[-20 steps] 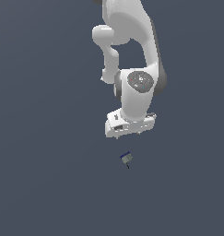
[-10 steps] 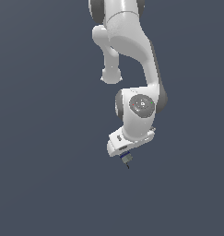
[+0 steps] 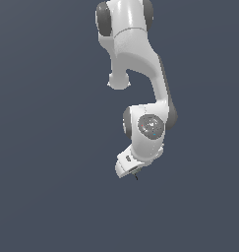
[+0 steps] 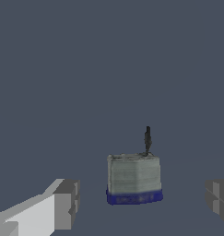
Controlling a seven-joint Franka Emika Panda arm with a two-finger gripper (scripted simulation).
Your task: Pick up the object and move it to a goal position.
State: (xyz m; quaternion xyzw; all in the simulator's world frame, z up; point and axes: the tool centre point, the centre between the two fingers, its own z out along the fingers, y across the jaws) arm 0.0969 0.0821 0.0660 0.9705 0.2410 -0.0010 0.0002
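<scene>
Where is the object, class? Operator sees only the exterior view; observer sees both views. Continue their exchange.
Operator: Under the white gripper I see only a thin dark sliver. Is that the object?
Observer: Probably its black stem. In the wrist view the object is a grey block with a dark blue bottom edge and that stem on top.
Operator: Are the fingers around it?
Observer: One grey fingertip shows on each side of the block, with a clear gap on both sides.
Operator: So nothing is gripped?
Observer: Correct, the jaws stand open and touch nothing.
</scene>
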